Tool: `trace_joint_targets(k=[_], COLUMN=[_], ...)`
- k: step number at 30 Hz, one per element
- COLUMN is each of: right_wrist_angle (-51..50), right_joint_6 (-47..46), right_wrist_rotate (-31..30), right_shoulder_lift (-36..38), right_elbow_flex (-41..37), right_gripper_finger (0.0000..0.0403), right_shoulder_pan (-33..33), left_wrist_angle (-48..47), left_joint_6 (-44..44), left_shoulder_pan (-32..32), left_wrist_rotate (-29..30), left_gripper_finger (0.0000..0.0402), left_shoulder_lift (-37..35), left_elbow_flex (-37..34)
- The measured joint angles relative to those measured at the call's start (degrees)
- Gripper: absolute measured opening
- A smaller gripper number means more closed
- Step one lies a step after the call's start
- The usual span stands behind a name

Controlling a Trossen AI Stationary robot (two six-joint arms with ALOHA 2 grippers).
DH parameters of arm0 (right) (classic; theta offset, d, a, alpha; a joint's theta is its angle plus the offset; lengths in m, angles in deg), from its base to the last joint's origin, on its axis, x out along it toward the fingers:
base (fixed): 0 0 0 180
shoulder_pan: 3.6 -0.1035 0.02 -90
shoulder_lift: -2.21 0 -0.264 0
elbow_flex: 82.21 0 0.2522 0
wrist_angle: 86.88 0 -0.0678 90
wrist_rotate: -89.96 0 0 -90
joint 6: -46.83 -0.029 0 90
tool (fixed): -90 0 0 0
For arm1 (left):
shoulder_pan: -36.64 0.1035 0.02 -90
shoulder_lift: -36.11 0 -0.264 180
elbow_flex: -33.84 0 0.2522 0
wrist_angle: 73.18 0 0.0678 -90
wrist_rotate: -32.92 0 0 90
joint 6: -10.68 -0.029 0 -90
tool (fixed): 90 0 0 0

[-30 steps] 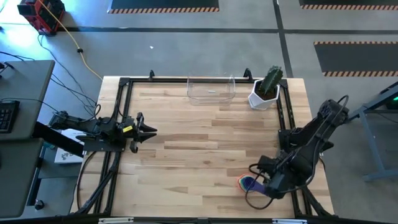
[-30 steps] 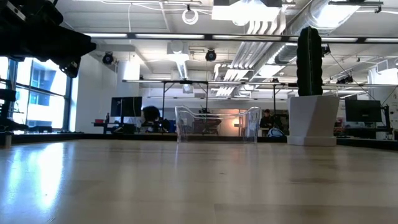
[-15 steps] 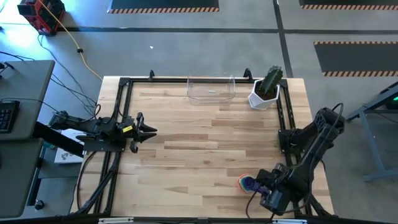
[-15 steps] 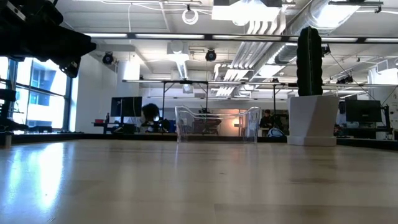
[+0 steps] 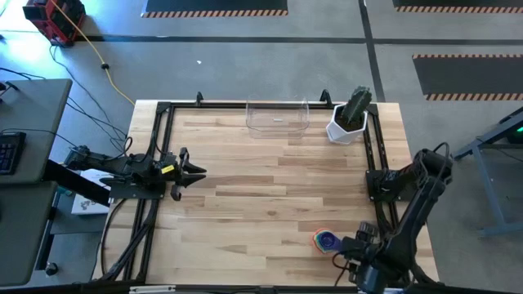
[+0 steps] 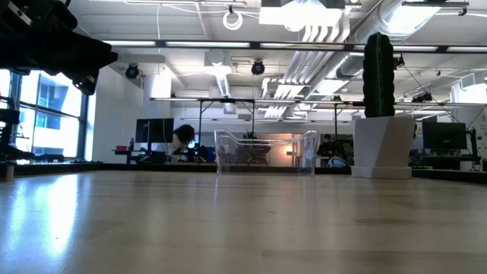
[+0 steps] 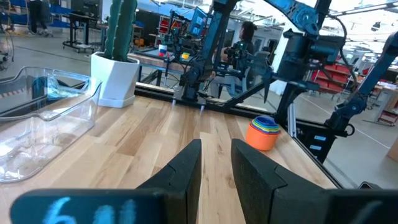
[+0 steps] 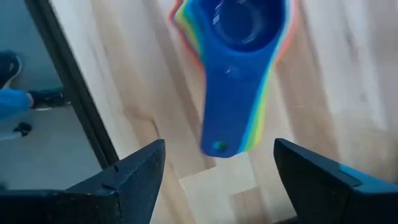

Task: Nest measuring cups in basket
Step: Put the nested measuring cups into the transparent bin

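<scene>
The measuring cups [image 5: 325, 240] stand nested in one stack on the table near its front right corner, blue cup on top [image 8: 239, 25], handles fanned out together [image 8: 236, 124]. My right gripper [image 5: 353, 255] points down just beside the stack. It is open wide [image 8: 217, 148], one finger on each side of the handle ends, touching nothing. The clear basket [image 5: 278, 118] stands at the far edge with nothing in it. My left gripper [image 5: 192, 171] waits level at the table's left, narrowly open [image 7: 216, 165].
A white pot with a green cactus [image 5: 350, 118] stands right of the basket at the far edge. Black frame rails [image 5: 377, 163] run along the table's sides. Bare wood [image 5: 270, 188] lies between the stack and the basket.
My right gripper has moved toward the table's near edge and down, off the top of the cup stack to its near right side. The stack, partly covered before, is still partly covered in the high view. It has stayed in place.
</scene>
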Motion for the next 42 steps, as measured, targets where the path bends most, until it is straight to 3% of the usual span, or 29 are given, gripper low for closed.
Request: trace_joint_targets(k=[6,14,38,42], right_wrist_angle=[7.19,6.46,18.21,18.13], right_joint_6=[-1.03,-2.99,-0.38,0.8], right_wrist_rotate=[-0.88,-3.94,-0.85,-0.74], right_shoulder_lift=[0.0,0.57,0.59,0.59], right_elbow_flex=[-5.48,-6.13,-16.53,-16.53], right_gripper_finger=[0.0293,0.0293,0.0291,0.0271], right_shoulder_pan=[-2.7,-3.93,2.12,2.76], left_wrist_angle=[-0.01,0.01,-0.01,-0.01], left_joint_6=[0.02,0.0,0.0,0.0], left_shoulder_pan=[0.0,0.0,0.0,0.0], left_wrist_rotate=[0.01,0.02,0.01,0.0], left_gripper_finger=[0.0078,0.0078,0.0078,0.0078], left_shoulder_lift=[0.0,0.0,0.0,0.0], left_elbow_flex=[0.0,0.0,0.0,0.0])
